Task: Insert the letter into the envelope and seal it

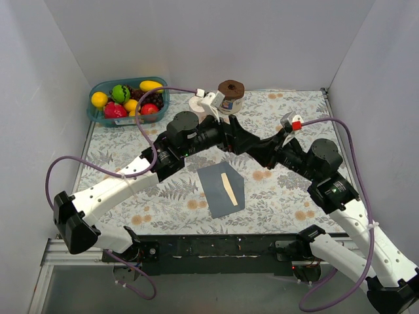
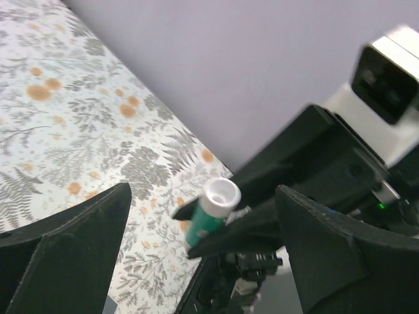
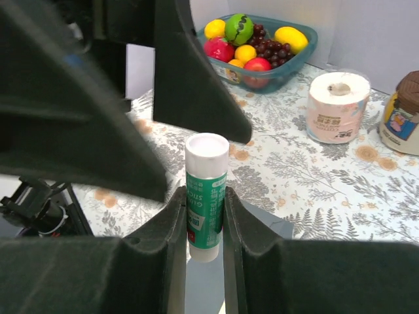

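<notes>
Green-white plastic glue stick (image 3: 206, 196) was clamped in right gripper (image 3: 205, 216); left gripper (image 2: 203, 196) was spread wide, empty. Dark grey paper envelope (image 1: 215, 190) was seen centre-frame. Risk: stick knocked loose by crowded arms.

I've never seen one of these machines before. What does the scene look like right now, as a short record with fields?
Left fingers: wide open, holding nothing
Right fingers: closed on a green glue stick, white cap up
Envelope: lying flat on the table between the arms, with a narrow cream strip showing on it
Far side: teal tub of fruit, paper roll, brown-lidded jar
</notes>
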You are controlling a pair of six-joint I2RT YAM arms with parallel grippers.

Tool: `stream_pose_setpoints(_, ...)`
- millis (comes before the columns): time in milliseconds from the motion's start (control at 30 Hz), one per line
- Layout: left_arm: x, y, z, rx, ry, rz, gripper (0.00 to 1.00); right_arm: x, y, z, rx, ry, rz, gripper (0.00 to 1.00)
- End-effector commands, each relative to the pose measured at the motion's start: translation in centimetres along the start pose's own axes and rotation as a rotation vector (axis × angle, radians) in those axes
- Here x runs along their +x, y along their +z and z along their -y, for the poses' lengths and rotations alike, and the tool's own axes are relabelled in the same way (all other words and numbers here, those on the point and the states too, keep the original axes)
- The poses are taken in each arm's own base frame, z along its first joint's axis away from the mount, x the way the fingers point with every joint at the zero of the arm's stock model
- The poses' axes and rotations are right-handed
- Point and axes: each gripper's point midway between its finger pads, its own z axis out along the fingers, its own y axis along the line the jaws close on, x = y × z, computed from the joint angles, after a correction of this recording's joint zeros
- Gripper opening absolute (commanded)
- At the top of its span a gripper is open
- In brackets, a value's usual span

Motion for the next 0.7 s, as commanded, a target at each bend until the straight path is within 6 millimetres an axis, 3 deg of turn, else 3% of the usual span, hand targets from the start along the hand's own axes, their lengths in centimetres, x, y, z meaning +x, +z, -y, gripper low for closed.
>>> stream_pose_setpoints(0, -3.7, -1.4, -2.5, -0.202, -0.055, 0.175, 0.89, -2.6, -0.3, -0.7, -0.004, -0.004, 0.079, 0.01)
stream_pose_setpoints(133, -4.0, -1.8, -2.8, -0.214, -0.068, 0.206, 0.89, -2.4, -0.3, -0.7, 0.0, -0.004, 0.082, 0.01)
stream_pose_setpoints(367, -2.8, -0.5, -2.3, -0.183, -0.066, 0.149, 0.81, -2.5, -0.1, -0.7, -0.006, 0.0, 0.08, 0.01)
stream_pose_setpoints(667, -1.7, 0.6, -1.0, -0.181, -0.001, 0.106, 0.77, -2.1, 0.3, -0.4, 0.0, 0.02, 0.06, 0.01)
